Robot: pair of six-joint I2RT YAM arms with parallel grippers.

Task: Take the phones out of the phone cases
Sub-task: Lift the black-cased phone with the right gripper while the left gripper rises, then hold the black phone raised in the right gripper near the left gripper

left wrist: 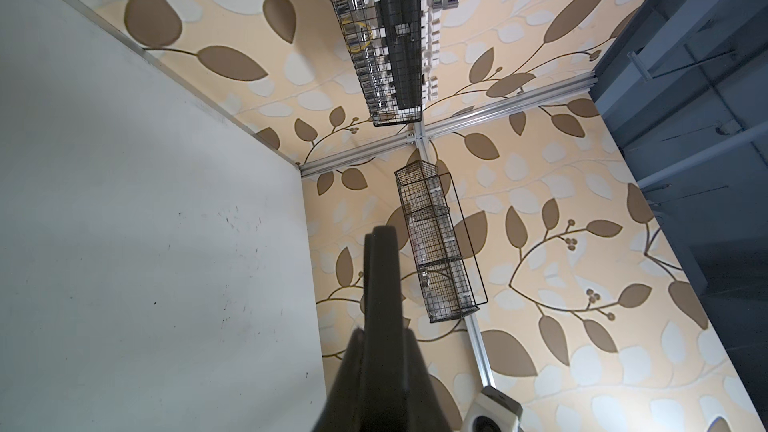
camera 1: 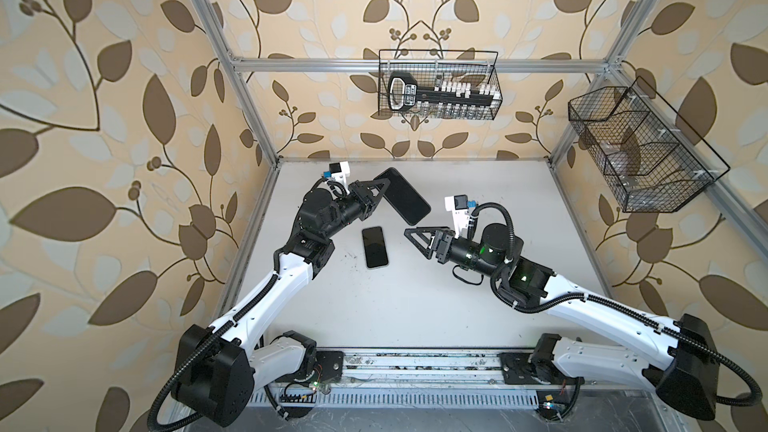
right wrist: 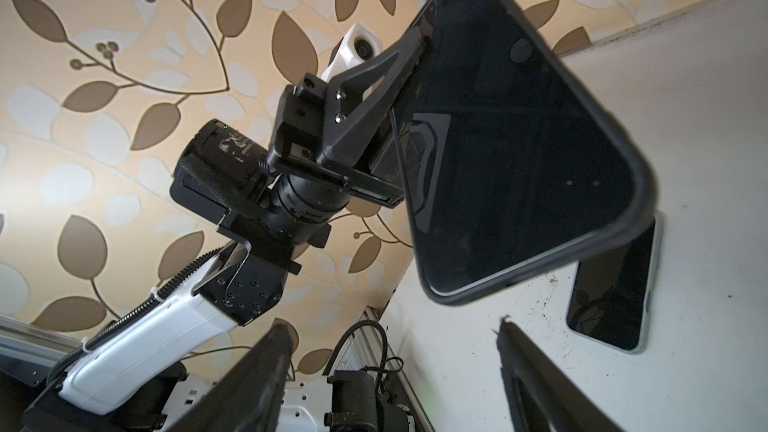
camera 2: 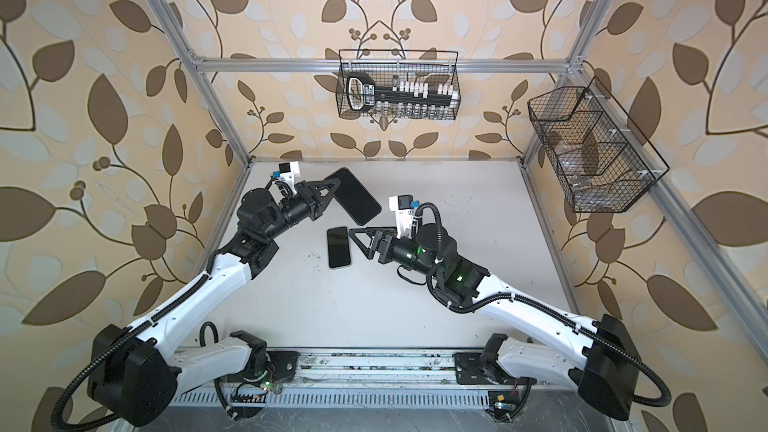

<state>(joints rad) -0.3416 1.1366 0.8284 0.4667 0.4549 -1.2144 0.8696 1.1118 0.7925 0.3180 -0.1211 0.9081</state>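
A phone (camera 1: 375, 247) with a dark screen and a pale edge lies flat on the white table (camera 1: 415, 309), also seen in a top view (camera 2: 338, 247) and in the right wrist view (right wrist: 611, 297). The black phone case (camera 1: 402, 196) hangs tilted above the table behind the phone, in both top views (camera 2: 353, 195). My left gripper (camera 1: 384, 184) is shut on its long edge. In the left wrist view the case (left wrist: 380, 276) shows edge-on between the fingers. My right gripper (camera 1: 417, 243) stands open just right of the phone, holding nothing (right wrist: 392, 326).
A wire basket (camera 1: 438, 85) with a black tool and small white pieces hangs on the back wall. A second wire basket (camera 1: 640, 147) hangs on the right wall. Aluminium frame posts border the table, and a rail (camera 1: 415, 363) runs along its front edge.
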